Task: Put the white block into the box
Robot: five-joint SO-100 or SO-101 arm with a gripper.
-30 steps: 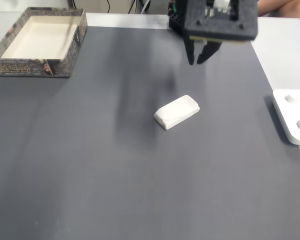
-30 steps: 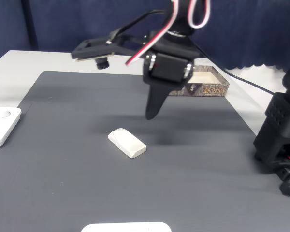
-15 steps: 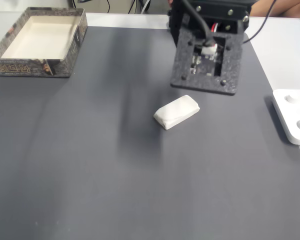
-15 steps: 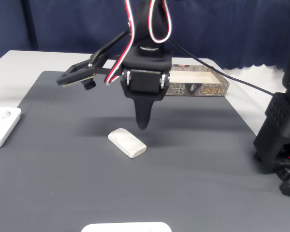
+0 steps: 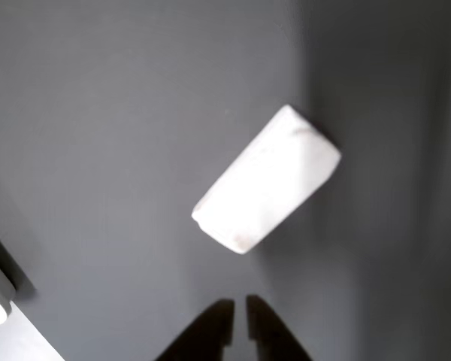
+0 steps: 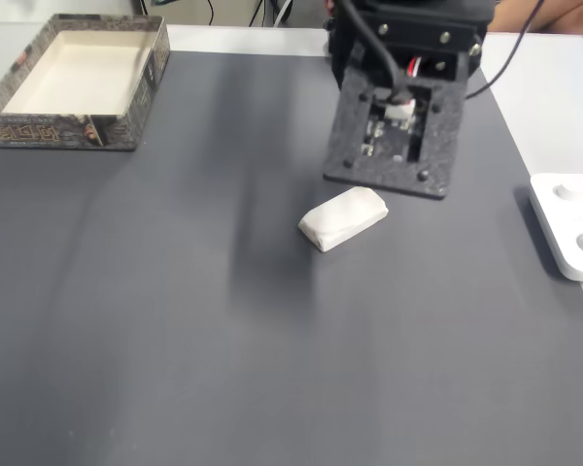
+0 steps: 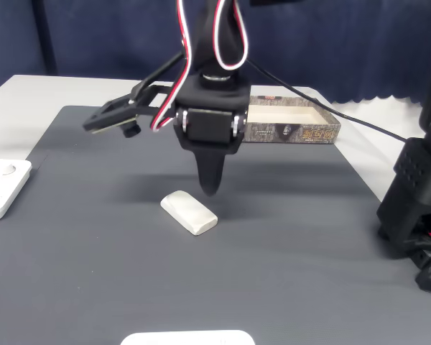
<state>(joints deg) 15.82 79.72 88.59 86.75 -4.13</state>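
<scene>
Dark mat [image 6: 175,311] bears white block [image 7: 189,212] just beside the nearly closed tool [image 7: 210,188].

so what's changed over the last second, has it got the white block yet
Not yet. The gripper came down a little until its tips hang close above the white block, nearly shut and holding nothing. The block lies where it was on the dark mat, untouched. The box and the flat white device have not moved.
</scene>
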